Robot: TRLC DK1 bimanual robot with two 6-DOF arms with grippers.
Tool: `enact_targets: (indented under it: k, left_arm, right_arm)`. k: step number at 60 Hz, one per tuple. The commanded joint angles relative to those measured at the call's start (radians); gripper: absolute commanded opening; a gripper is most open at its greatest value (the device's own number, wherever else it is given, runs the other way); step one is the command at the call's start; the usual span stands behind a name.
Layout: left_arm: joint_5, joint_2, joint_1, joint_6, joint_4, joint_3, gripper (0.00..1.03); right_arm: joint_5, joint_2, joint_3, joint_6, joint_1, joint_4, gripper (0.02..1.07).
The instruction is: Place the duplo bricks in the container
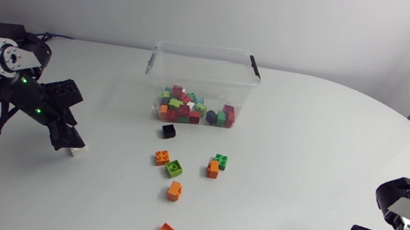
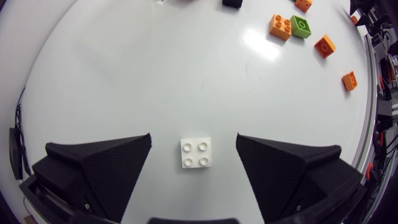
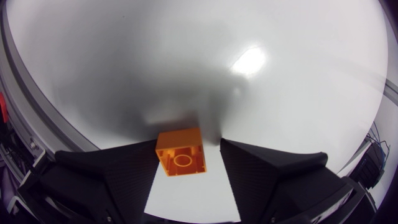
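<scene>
Within the right end effector (image 3: 188, 142), orange brick (image 3: 181, 160).

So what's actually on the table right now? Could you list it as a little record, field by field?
container: clear plastic box, many coloured bricks already inside
loose in front of it: one black brick, four orange bricks, two green bricks
left gripper: open, a white four-stud brick on the table between its fingers, untouched
right gripper: shut on an orange plastic brick
</scene>
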Motion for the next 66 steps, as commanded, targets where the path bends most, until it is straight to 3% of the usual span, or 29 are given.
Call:
enact_targets:
  k: [1,11,24,34,41,55,66]
  left_arm:
    - [-0.033,0.034,-0.014,-0.006,0.001,-0.035,0.98]
    - [-0.105,0.04,-0.01,0.017,0.001,-0.021,0.96]
    - [-0.189,0.08,-0.045,0.012,0.001,-0.013,0.85]
    - [-0.197,0.15,-0.07,-0.009,0.0,0.025,0.67]
    - [-0.208,0.187,-0.074,-0.023,0.0,0.044,0.47]
    - [-0.221,0.183,-0.073,-0.029,-0.002,0.033,0.44]
    - [-0.154,0.124,-0.071,-0.037,-0.023,0.045,0.44]
  right_arm:
    - [-0.023,0.032,-0.039,-0.049,-0.018,0.041,0.38]
    - [-0.026,0.023,-0.023,-0.069,-0.032,0.04,0.33]
    - [-0.07,-0.093,0.096,-0.055,-0.026,-0.094,0.33]
    - [-0.152,-0.13,0.205,0.02,0.026,-0.169,0.32]
    - [-0.227,-0.153,0.264,0.072,0.069,-0.212,0.32]
    - [-0.351,-0.175,0.33,0.139,0.115,-0.207,0.32]
    - [-0.454,-0.15,0.414,0.241,0.166,-0.143,0.32]
